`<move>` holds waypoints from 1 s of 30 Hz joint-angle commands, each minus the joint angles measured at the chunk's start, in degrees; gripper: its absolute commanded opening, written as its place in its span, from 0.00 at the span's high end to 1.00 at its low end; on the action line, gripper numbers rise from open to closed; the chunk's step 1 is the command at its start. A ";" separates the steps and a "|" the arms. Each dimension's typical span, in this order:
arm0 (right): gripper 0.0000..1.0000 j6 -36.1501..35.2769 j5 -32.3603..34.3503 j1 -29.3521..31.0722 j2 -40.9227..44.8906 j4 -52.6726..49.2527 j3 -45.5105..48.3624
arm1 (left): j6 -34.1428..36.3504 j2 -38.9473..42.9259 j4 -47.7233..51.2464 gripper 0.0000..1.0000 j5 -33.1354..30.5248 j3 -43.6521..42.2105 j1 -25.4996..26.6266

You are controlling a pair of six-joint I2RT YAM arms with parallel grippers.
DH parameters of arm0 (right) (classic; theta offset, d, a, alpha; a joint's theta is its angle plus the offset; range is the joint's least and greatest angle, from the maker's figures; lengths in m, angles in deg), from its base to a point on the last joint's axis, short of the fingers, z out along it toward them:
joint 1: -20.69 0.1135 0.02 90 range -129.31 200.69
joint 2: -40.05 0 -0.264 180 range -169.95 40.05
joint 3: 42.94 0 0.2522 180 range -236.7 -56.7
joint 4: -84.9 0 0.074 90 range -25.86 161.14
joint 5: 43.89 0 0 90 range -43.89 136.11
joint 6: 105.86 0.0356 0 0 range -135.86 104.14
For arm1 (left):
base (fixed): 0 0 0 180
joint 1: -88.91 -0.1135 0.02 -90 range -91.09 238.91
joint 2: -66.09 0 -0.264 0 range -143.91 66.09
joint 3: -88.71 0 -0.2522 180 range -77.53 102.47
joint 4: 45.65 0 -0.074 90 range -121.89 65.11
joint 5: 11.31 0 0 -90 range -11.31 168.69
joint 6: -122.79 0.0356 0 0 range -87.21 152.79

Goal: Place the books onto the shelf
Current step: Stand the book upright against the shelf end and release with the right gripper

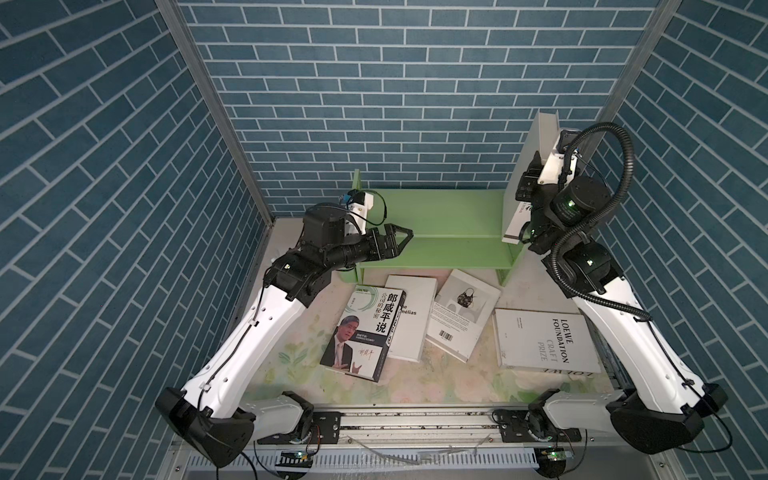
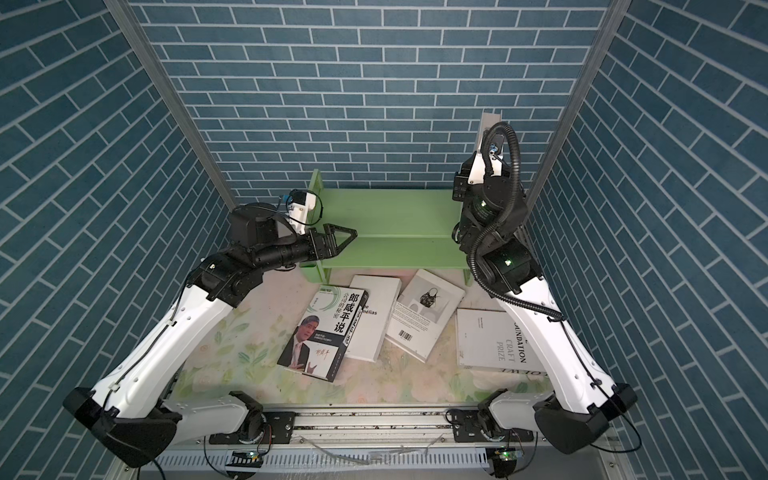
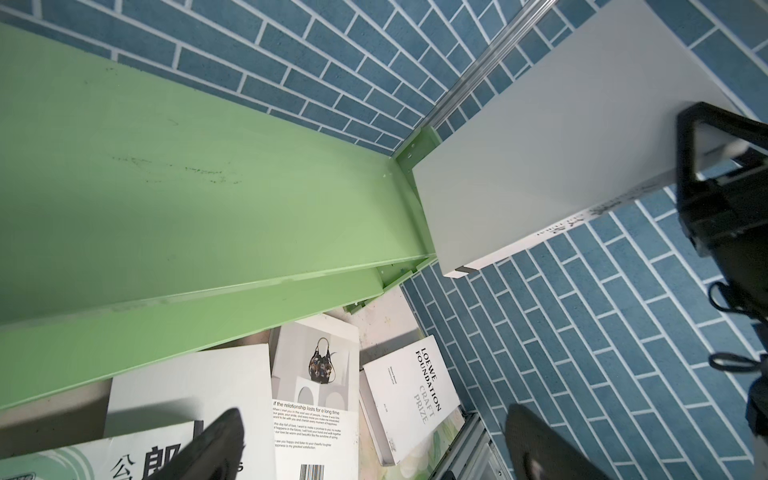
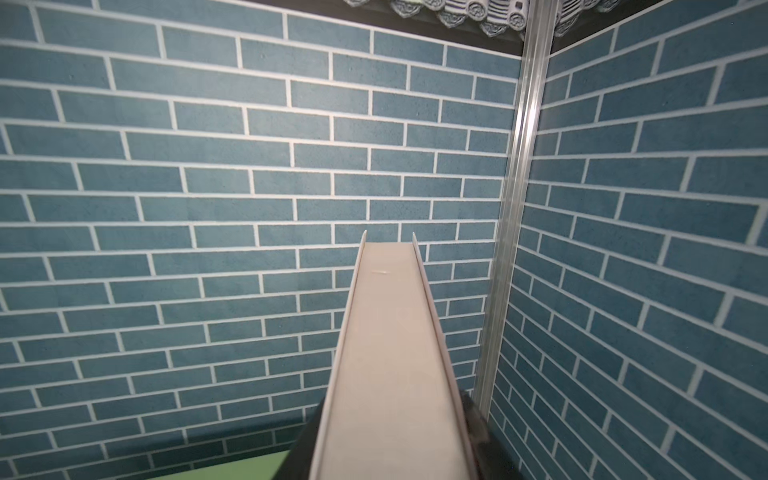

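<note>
White book [image 3: 561,158] is gripped by right pincer [image 1: 527,176], long axis upright w/ slight tilt, at right end of green shelf [image 1: 436,216]. Left pincer [image 1: 403,237], spread wide & empty, is seen at centre-left of frame, well apart.

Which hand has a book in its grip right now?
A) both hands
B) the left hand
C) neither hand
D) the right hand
D: the right hand is clamped on the white book, held upright at the right end of the shelf, while the left hand stands open and empty over the shelf's left part.
</note>
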 commanded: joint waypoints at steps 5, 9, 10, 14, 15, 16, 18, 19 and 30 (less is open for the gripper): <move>0.64 1.18 -11.29 -6.60 -4.04 -12.63 -9.58 | 1.52 -2.94 -7.56 0.00 1.09 -0.03 0.25; 0.64 2.38 -15.44 -10.40 -5.60 -13.26 -9.67 | -1.38 -4.60 -13.68 0.00 -1.17 -1.75 0.25; 0.65 2.75 -16.27 -11.48 -5.87 -13.35 -9.46 | -2.44 -5.19 -14.29 0.01 -2.01 -1.66 0.32; 0.65 4.99 -19.48 -15.81 -5.09 -10.94 -5.84 | -3.45 -6.28 -16.29 0.00 -5.36 -2.20 1.41; 0.65 6.20 -20.74 -17.28 -4.79 -10.16 -4.67 | -3.45 -6.56 -16.56 0.01 -6.24 -2.19 1.64; 0.65 7.30 -22.31 -18.69 -4.60 -9.52 -3.72 | -3.53 -7.06 -16.88 0.00 -6.61 -1.98 1.83; 0.65 8.54 -24.61 -20.74 -4.70 -8.63 -2.70 | -3.55 -8.09 -16.86 0.00 -6.65 -1.26 2.31; 0.65 8.72 -25.50 -21.33 -5.14 -8.77 -2.97 | -3.35 -8.69 -16.52 0.00 -6.96 -0.58 2.58; 0.65 4.91 -30.72 -22.61 -8.44 -16.23 -7.79 | -4.94 -12.03 -16.40 0.00 -9.37 0.77 3.98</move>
